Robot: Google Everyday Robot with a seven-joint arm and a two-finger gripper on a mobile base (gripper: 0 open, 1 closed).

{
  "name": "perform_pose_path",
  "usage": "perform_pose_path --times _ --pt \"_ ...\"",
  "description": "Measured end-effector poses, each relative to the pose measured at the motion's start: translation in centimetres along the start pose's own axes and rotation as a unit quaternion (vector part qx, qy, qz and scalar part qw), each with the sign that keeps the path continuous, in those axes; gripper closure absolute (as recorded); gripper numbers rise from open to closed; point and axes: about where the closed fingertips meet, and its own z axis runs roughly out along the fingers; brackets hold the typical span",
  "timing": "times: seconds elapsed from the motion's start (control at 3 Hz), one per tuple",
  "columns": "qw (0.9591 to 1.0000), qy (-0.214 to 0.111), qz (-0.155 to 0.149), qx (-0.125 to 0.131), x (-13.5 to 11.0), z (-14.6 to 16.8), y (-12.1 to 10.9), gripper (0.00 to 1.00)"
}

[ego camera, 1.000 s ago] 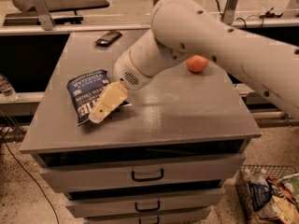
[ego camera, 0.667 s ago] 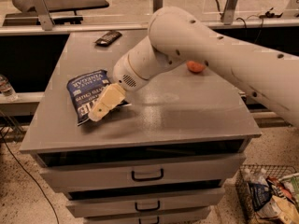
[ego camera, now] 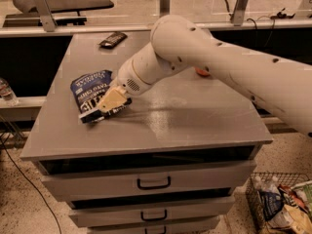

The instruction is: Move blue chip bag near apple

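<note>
Camera view: at the near left of the counter lies the blue chip bag, the end effector down on it, its grip impossible to judge. Farther back, the apple peeks from behind the arm.

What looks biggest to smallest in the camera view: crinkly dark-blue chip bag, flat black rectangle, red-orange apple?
1. Dark-blue chip bag, under the gripper.
2. Flat black rectangle, farther back.
3. Red-orange apple, unsure: the arm hides most.
</note>
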Motion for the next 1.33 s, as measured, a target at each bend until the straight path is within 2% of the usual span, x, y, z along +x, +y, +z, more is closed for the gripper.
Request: perform_pose_path --times 0.33,0.67,1.0,1.33 --pt "0.9996 -0.004 -0.009 0.025 -0.5 -1.5 -1.0 0.72" --pt "0.9972 -0.009 -0.032 0.067 -2.2 -4.8 -3.0 0.95" --pt "0.9915 -0.013 -0.053 0.118 -4.2 -9.0 -6.1 1.0" --pt "0.9915 -0.013 -0.053 0.118 -4.2 -9.0 -6.1 1.0"
